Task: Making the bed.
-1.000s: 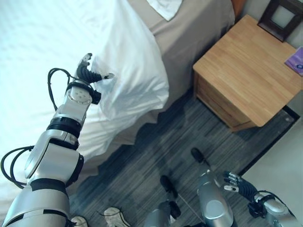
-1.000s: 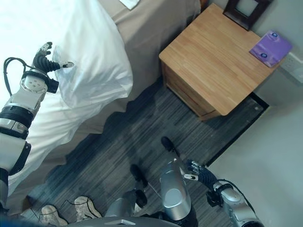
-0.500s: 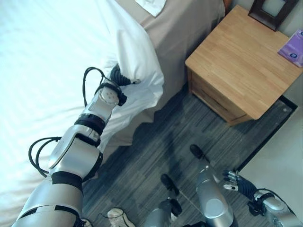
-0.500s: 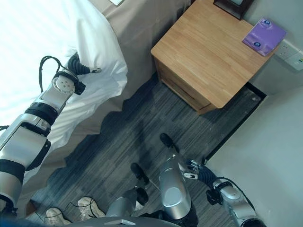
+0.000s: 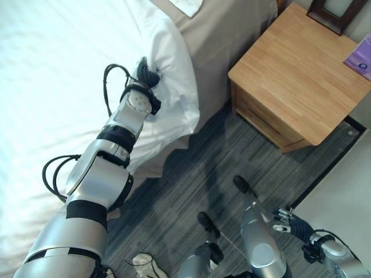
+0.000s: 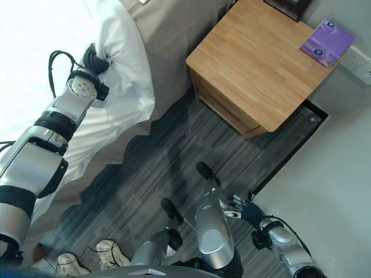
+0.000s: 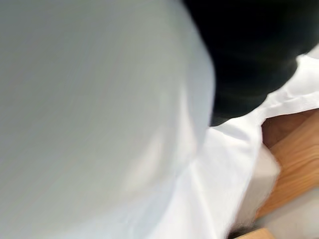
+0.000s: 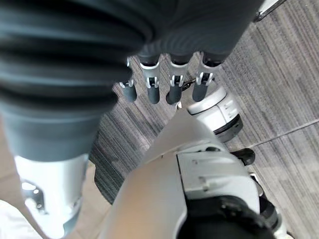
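A white duvet (image 5: 174, 63) covers the bed and bulges in a thick fold over its right side. My left hand (image 5: 147, 72) reaches across the bed and is pressed into that fold near its top. The cloth wraps round the hand, so only its dark ribbed cover (image 6: 94, 58) shows. White cloth (image 7: 99, 124) lies right against the left wrist camera. My right hand (image 5: 288, 223) hangs low at my side over the carpet, open, its fingers (image 8: 172, 84) straight and holding nothing.
Tan bedding (image 5: 226, 35) lies bare to the right of the duvet, with a white cloth (image 5: 185, 6) near the head. A wooden nightstand (image 5: 301, 75) stands close by the bed, bearing a dark frame (image 5: 339, 11) and a purple box (image 6: 327, 37). A pair of shoes (image 6: 110, 252) lies on the grey carpet.
My left hand has swung toward the bed's right side with the duvet fold, then farther up the bed, sinking into the cloth. The right hand has stayed put.
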